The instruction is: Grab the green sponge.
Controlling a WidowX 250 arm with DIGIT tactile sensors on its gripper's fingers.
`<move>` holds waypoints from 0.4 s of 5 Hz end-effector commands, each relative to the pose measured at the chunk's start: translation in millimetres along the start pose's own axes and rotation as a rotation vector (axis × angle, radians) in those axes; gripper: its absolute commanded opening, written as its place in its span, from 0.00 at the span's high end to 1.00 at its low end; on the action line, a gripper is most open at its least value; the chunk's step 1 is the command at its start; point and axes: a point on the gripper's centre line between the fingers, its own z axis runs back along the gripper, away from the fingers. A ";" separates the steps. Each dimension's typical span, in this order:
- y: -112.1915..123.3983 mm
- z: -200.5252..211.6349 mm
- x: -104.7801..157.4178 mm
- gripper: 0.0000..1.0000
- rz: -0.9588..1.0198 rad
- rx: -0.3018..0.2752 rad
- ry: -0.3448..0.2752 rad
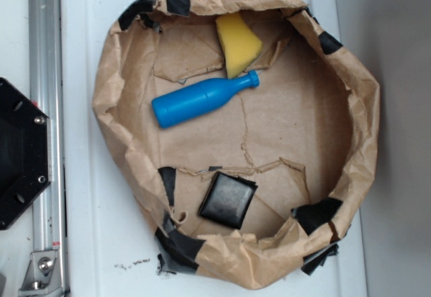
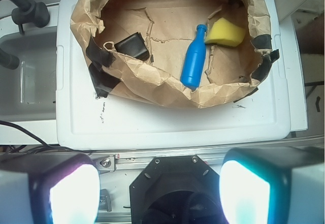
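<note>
The green sponge (image 1: 237, 43), which in fact reads as yellow foam, lies untouched inside the brown paper ring (image 1: 367, 118), close against the ring's wall. It is wedge-like with one rounded corner, matte and clean, resting flat on the paper floor. In the wrist view it (image 2: 226, 32) sits at the far right of the ring.

Its narrow end points toward the cap of the blue bottle (image 1: 202, 100), which lies on its side just beside it; whether the two touch is hard to tell from either view. Well apart from both, on the opposite side of the ring, lies the black square pad (image 1: 228, 200). The ring, patched with black tape, stands on a white surface (image 1: 91, 203).

The gripper (image 2: 158, 191) hangs high and near, well short of the ring, with its fingers (image 2: 73, 193) spread wide apart and nothing between them. By my judgement the grab has not begun: the whole approach, the descent over the sponge and the closing are left to do.
</note>
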 end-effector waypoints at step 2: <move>29.8 -21.1 31.9 0.00 -0.253 0.142 -0.150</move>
